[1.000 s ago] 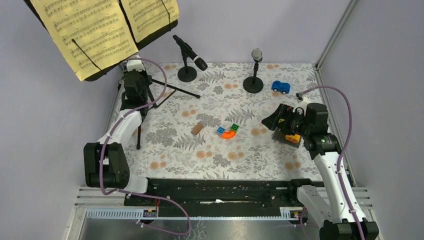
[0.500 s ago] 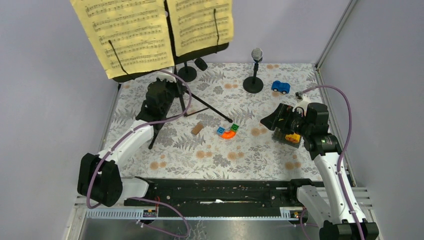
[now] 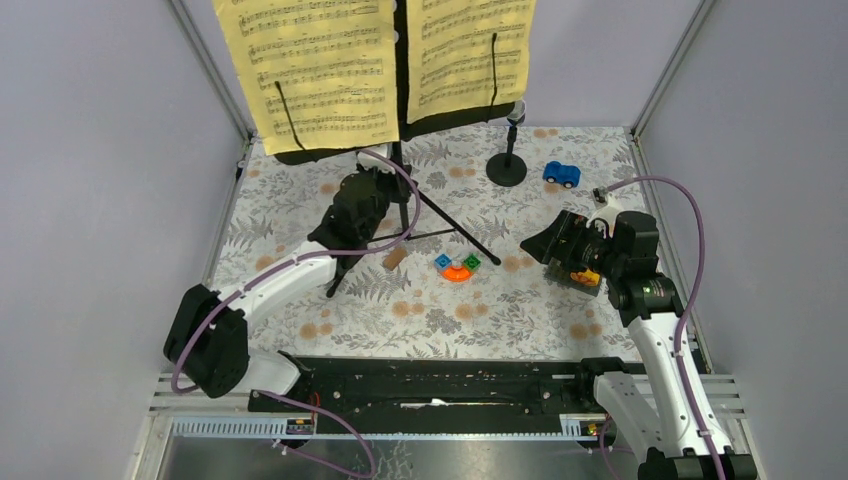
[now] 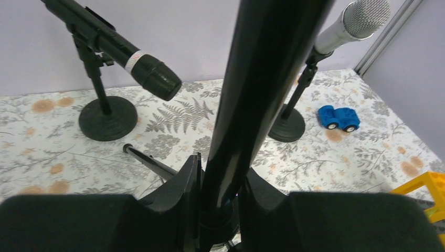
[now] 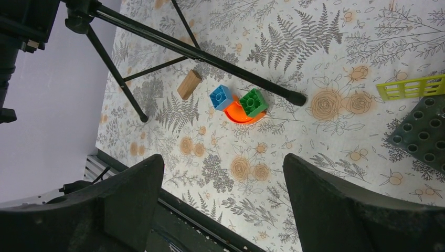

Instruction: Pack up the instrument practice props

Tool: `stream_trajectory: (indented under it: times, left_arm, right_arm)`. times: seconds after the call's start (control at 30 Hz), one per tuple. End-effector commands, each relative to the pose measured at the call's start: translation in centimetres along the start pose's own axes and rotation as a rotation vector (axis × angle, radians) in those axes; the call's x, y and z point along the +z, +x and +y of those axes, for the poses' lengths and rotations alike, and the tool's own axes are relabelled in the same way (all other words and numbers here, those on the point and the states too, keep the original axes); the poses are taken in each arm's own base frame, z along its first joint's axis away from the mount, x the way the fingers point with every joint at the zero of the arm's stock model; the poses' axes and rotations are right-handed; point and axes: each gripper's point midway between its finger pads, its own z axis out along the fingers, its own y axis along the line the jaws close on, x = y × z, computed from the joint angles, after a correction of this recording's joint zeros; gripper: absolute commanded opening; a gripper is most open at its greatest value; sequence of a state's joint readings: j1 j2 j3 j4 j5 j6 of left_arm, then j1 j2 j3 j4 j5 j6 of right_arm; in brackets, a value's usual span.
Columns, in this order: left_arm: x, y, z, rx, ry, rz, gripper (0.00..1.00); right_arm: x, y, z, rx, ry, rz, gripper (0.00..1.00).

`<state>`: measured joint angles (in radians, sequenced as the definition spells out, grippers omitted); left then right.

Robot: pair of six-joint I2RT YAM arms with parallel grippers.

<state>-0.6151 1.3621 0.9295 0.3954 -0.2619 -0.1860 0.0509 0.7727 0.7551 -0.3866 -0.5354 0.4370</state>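
Two grippers stood quite differently. Nearest, the right gripper (image 5: 223, 189) hung with its jaws spread wide and empty above the flowered table (image 3: 520, 300), just where it had been a second before. The left gripper (image 4: 220, 184) was pinched on the black pole of the music rack (image 4: 262, 79). In that second it had swung the whole rack from the far-left corner towards the middle, so one leg tip now lay close to the orange curved block (image 5: 236, 114). The rack, its yellow sheet-music pages (image 3: 320, 70) still strapped on, looked mid-carry rather than packed.

Beyond it, the black microphone (image 4: 113, 50) and the silver microphone (image 4: 357, 21) stood untouched in their round-based holders (image 4: 107, 118), with the blue toy car (image 4: 339, 117) nearby. The pages showed printed staves, but no words were readable. The black microphone bore a plain white band, and no brand showed.
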Motion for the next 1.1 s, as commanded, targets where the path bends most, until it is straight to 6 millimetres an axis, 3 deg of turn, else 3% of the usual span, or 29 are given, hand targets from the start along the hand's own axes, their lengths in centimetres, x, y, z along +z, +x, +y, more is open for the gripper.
stream_trajectory:
  times: [0.0,0.23,0.37,0.43,0.63,0.7,0.87,1.07]
  left_arm:
    - [1.5,-0.4,-4.4,-0.319,0.087,-0.009,0.0]
    - [3.7,0.9,-8.6,-0.304,0.174,0.028,0.0]
    - [4.0,1.3,-8.3,-0.267,0.161,0.037,0.0]
    - [3.8,1.0,-7.6,-0.229,0.136,0.024,0.09]
    - [2.5,-0.9,-5.6,-0.134,0.065,-0.014,0.59]
    - [1.9,-1.9,-5.2,-0.112,0.059,-0.029,0.7]
    - [0.0,-3.4,-5.1,-0.096,0.079,-0.036,0.85]
    - [-3.5,-1.9,-3.8,-0.145,0.077,-0.01,0.91]
  right_arm:
    - [-0.2,-0.7,0.4,-0.006,-0.014,-0.042,0.91]
    - [-0.1,-0.8,-0.1,-0.002,0.009,-0.051,0.92]
    - [-0.3,-1.0,-0.1,-0.01,0.014,-0.062,0.93]
    - [-0.4,-1.1,-0.2,-0.018,0.022,-0.069,0.94]
    - [-0.5,-1.6,-0.1,-0.041,0.026,-0.082,0.96]
    - [-0.7,-2.0,0.3,-0.052,0.021,-0.092,0.97]
    - [-1.3,-3.4,1.4,-0.086,0.001,-0.125,0.98]
    - [-2.1,-5.0,2.6,-0.125,-0.015,-0.173,1.0]
